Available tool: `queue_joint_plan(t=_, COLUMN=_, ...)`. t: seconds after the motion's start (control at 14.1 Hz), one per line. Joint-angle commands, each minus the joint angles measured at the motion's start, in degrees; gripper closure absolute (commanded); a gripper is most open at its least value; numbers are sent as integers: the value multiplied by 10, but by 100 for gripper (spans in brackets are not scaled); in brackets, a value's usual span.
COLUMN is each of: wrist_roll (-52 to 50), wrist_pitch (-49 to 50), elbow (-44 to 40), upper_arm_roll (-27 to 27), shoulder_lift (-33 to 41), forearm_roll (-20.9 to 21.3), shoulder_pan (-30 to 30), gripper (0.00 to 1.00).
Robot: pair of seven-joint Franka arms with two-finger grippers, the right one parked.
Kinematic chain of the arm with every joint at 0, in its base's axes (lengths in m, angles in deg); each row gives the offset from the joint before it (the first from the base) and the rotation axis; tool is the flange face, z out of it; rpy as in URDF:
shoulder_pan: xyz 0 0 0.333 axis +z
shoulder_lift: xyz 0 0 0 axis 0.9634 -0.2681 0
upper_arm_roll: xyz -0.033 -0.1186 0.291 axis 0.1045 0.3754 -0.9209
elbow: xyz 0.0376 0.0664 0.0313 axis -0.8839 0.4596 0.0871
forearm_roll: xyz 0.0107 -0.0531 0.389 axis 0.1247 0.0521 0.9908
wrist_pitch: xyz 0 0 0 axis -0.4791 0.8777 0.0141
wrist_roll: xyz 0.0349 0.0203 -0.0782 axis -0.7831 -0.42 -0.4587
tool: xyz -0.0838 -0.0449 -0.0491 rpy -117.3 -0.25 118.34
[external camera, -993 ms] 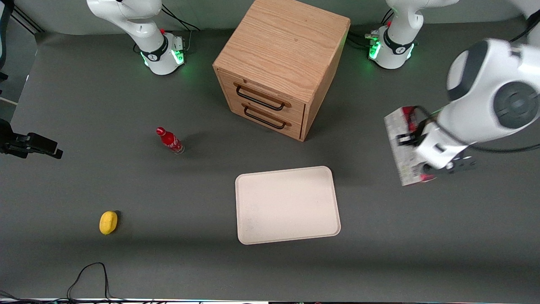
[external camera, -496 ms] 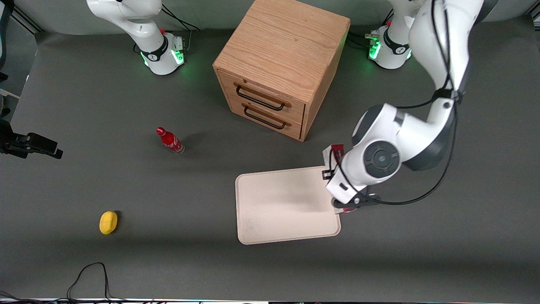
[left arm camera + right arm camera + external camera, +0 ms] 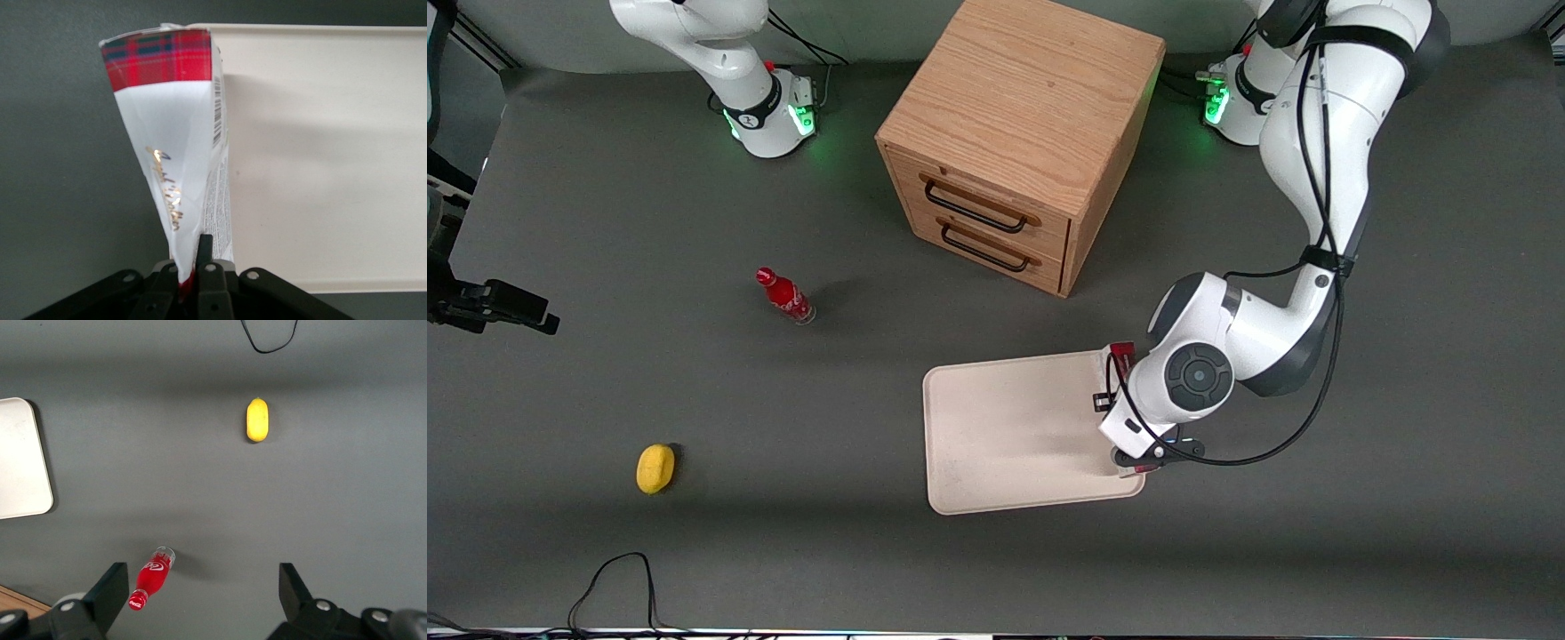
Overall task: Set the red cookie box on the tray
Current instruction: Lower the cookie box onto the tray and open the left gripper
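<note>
The red cookie box (image 3: 173,133), tartan red at one end with white printed panels, is pinched on edge between the fingers of my left gripper (image 3: 193,257), which is shut on it. It hangs along the rim of the cream tray (image 3: 320,133) at the tray's end toward the working arm. I cannot tell whether it touches the tray. In the front view the wrist covers most of the box; only a red corner of the cookie box (image 3: 1121,354) shows above the tray (image 3: 1005,427). The gripper (image 3: 1138,452) sits low over that tray edge.
A wooden drawer cabinet (image 3: 1018,142) stands farther from the front camera than the tray. A small red bottle (image 3: 784,296) and a yellow fruit (image 3: 655,468) lie toward the parked arm's end. A black cable (image 3: 618,578) loops near the table's front edge.
My left gripper carried the box from the working arm's end of the table to the tray's edge, then sank lower and slightly nearer the front camera.
</note>
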Motion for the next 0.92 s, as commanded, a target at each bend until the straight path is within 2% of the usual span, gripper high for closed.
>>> queue_joint_plan(t=0.0, wrist_roll=-35, wrist_pitch=-31, elbow=-4, upper_arm_roll=-4, shoulder_lift=-10, forearm_roll=17, shoulder_pan=-18, gripper=100)
queue_joint_plan(t=0.5, wrist_roll=-52, wrist_pitch=-64, elbow=9, upper_arm_roll=-4, shoulder_lift=-12, forearm_roll=30, shoulder_pan=-20, gripper=99)
queue_joint_plan(t=0.57, wrist_roll=-52, wrist_pitch=-64, elbow=9, upper_arm_roll=-4, shoulder_lift=-12, forearm_roll=30, shoulder_pan=-20, gripper=30)
queue_joint_plan(t=0.64, wrist_roll=-52, wrist_pitch=-63, elbow=9, upper_arm_roll=-4, shoulder_lift=-12, forearm_roll=30, shoulder_pan=-19, gripper=0)
queue_joint_plan(t=0.85, wrist_roll=-52, wrist_pitch=-63, elbow=9, upper_arm_roll=-4, shoulder_lift=-10, forearm_roll=30, shoulder_pan=-18, gripper=0)
